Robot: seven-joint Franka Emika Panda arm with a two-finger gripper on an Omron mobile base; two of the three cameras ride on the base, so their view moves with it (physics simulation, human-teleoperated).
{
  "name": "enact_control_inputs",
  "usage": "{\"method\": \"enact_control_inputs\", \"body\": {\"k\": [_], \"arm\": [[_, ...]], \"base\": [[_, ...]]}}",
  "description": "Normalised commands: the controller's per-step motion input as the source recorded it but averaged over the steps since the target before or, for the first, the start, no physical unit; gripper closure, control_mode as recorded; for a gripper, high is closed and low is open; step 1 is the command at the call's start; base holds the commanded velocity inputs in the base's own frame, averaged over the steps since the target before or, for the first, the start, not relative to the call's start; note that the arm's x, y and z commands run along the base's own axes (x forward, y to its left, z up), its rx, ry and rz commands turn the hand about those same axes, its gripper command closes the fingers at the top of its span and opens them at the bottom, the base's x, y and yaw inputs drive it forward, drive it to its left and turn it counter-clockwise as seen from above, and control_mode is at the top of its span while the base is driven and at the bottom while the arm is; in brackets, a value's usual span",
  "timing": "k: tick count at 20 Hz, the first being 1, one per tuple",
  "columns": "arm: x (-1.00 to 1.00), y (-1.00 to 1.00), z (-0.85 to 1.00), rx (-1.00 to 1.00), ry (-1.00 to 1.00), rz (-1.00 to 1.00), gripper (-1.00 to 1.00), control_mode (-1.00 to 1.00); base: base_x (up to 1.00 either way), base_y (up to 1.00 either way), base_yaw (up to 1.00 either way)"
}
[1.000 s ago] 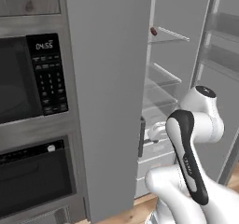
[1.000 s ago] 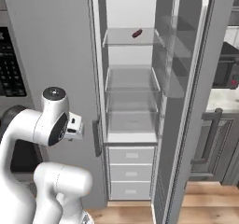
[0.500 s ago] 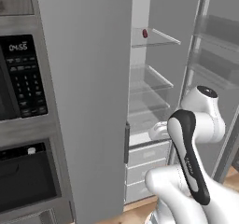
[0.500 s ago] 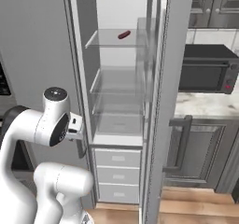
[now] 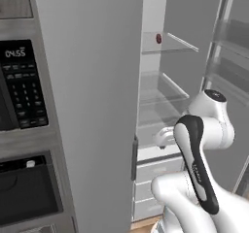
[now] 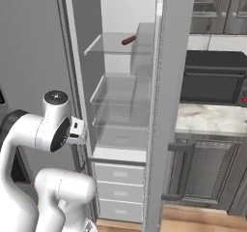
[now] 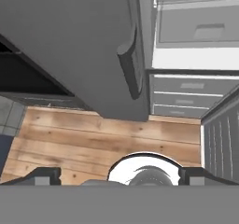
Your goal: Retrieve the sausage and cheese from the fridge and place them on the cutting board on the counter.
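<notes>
The sausage (image 6: 128, 40) lies on the top glass shelf (image 6: 116, 45) of the fridge (image 6: 116, 105), near the back. The right door (image 6: 161, 129) is swung open and the left one (image 5: 92, 106) is closed. White drawers (image 6: 118, 190) sit at the bottom. The gripper (image 7: 119, 175) is spread wide, grasping nothing, pointing down at the wood floor (image 7: 93, 139). A black toaster oven sits on the counter (image 6: 212, 120) to the right.

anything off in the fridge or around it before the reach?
Nothing spilled, tipped or damaged. The fridge has one door open; its glass shelves sit level and its white drawers are shut. The sausage lies alone on the top shelf. One oddity: no cheese is visible on any shelf.
</notes>
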Motion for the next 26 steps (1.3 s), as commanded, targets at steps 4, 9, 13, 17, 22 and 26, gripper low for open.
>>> {"method": "enact_control_inputs", "body": {"k": [4, 9, 13, 17, 22, 26], "arm": [[0.0, 0.0, 0.0, 0.0, 0.0, 0.0, -1.0, 1.0], [0.0, 0.0, 0.0, 0.0, 0.0, 0.0, -1.0, 1.0], [0.0, 0.0, 0.0, 0.0, 0.0, 0.0, -1.0, 1.0], [0.0, 0.0, 0.0, 0.0, 0.0, 0.0, -1.0, 1.0], [0.0, 0.0, 0.0, 0.0, 0.0, 0.0, -1.0, 1.0], [0.0, 0.0, 0.0, 0.0, 0.0, 0.0, -1.0, 1.0]], "base": [[0.69, -0.24, 0.03], [0.5, -0.16, 0.03], [0.03, -0.08, 0.0], [0.0, 0.0, 0.0], [0.0, 0.0, 0.0], [0.0, 0.0, 0.0]]}}
